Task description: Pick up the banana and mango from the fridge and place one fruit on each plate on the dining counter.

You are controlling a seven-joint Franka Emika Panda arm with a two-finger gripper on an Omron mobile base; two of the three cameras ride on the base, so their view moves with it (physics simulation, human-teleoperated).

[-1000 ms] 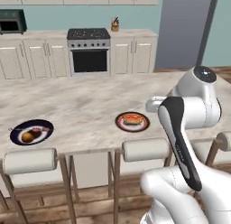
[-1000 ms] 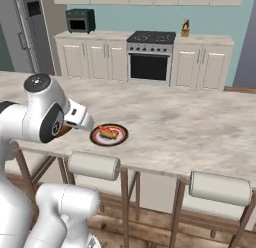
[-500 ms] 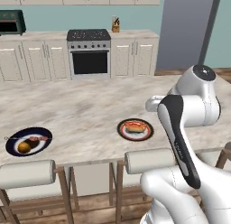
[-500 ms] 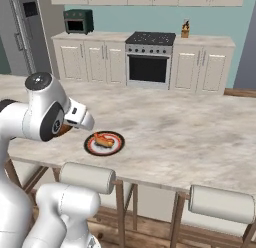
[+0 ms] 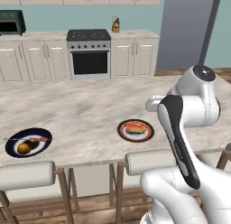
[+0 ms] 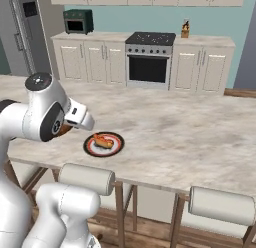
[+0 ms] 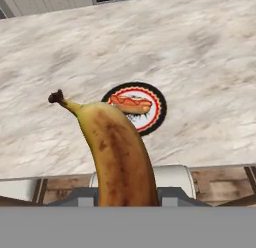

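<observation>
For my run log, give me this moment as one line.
end effector: shut on banana | mango: on navy plate | red-rimmed plate: no fruit yet | stage: carrying banana above dining counter

Base views flank arm, facing dining counter (image 5: pixel 90 105); hand view looks down close; all share red-rimmed plate (image 7: pixel 157 99).

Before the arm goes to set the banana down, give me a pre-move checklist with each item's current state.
1. Banana held in the end effector: ok.
2. Mango already on the navy plate: ok.
3. Red-rimmed plate free for the banana: not ok, a hot-dog-like item sits on it.
4. Red-rimmed plate visible ahead in the hand view: ok.
5. Dining counter around the plate unobstructed: ok.
</observation>
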